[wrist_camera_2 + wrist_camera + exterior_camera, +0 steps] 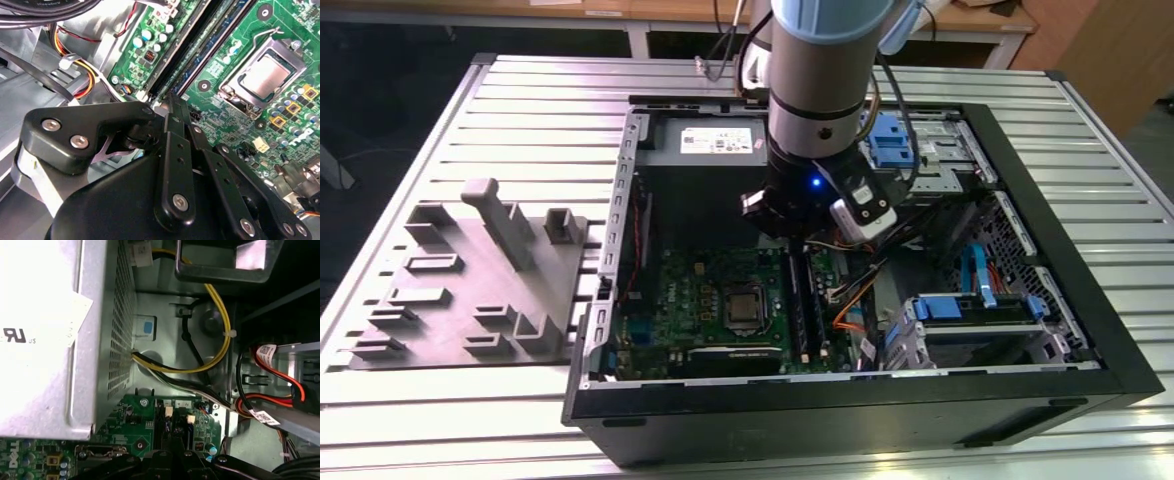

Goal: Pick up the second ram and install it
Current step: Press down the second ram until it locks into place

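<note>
My gripper [795, 243] hangs inside the open computer case, low over the far end of the motherboard's memory slots [806, 318]. In the second wrist view its two fingers [173, 107] stand pressed together, shut, with nothing visible between them; their tips sit right at the end of the black slot rails [172, 60]. A thin dark blue stick, the second ram [220, 42], stands on edge in the slot rails and runs away from the fingertips. I cannot tell whether the tips touch it. In the exterior view the ram [790, 296] shows as a dark bluish line just below the gripper.
The processor socket [263, 76] lies beside the slots. Orange cables [851, 300] and a blue-tabbed drive cage [974, 310] sit on the exterior view's right, the power supply [707, 142] at the back. A grey fixture block [467, 285] rests on the table outside the case.
</note>
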You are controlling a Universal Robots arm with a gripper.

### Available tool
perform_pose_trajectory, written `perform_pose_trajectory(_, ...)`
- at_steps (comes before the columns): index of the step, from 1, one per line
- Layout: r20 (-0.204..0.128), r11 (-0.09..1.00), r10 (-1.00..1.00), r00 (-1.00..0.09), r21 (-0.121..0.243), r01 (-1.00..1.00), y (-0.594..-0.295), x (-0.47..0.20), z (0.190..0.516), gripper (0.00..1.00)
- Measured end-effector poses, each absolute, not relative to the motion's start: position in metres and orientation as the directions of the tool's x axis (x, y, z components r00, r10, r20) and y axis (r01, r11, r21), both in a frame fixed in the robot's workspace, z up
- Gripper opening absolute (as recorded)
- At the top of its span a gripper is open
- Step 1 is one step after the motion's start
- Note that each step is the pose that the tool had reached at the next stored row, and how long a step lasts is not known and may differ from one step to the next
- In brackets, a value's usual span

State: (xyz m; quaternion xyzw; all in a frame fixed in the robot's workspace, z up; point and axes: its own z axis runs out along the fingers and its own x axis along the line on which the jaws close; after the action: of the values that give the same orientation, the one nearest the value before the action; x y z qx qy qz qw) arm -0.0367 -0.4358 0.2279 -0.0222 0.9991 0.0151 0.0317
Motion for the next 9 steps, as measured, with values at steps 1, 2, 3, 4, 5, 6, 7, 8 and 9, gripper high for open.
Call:
perform_pose_trajectory(1, -0.064, 0.999, -0.043, -0.997, 0.030, -0.045, -0.4355, -0.0368, 0.2273, 0.10)
perform_pose_trajectory(2, -0.064, 0.999, -0.043, -0.997, 0.031, -0.045, -0.4350, -0.0370, 0.2266, 0.10)
perform_pose_trajectory(3, -0.064, 0.998, -0.043, -0.997, 0.032, -0.045, -0.4342, -0.0372, 0.2259, 0.10)
perform_pose_trajectory(4, -0.064, 0.998, -0.043, -0.997, 0.033, -0.045, -0.4335, -0.0374, 0.2256, 0.10)
perform_pose_trajectory(5, -0.064, 0.998, -0.043, -0.997, 0.033, -0.045, -0.4328, -0.0378, 0.2253, 0.10)
perform_pose_trajectory(6, -0.064, 0.998, -0.043, -0.997, 0.034, -0.045, -0.4323, -0.0380, 0.2248, 0.10)
perform_pose_trajectory(7, -0.064, 0.998, -0.043, -0.997, 0.034, -0.045, -0.4319, -0.0382, 0.2239, 0.10)
perform_pose_trajectory(8, -0.064, 0.998, -0.043, -0.997, 0.034, -0.045, -0.4316, -0.0382, 0.2228, 0.10)
perform_pose_trajectory(9, -0.064, 0.998, -0.043, -0.997, 0.034, -0.045, -0.4314, -0.0382, 0.2219, 0.10)
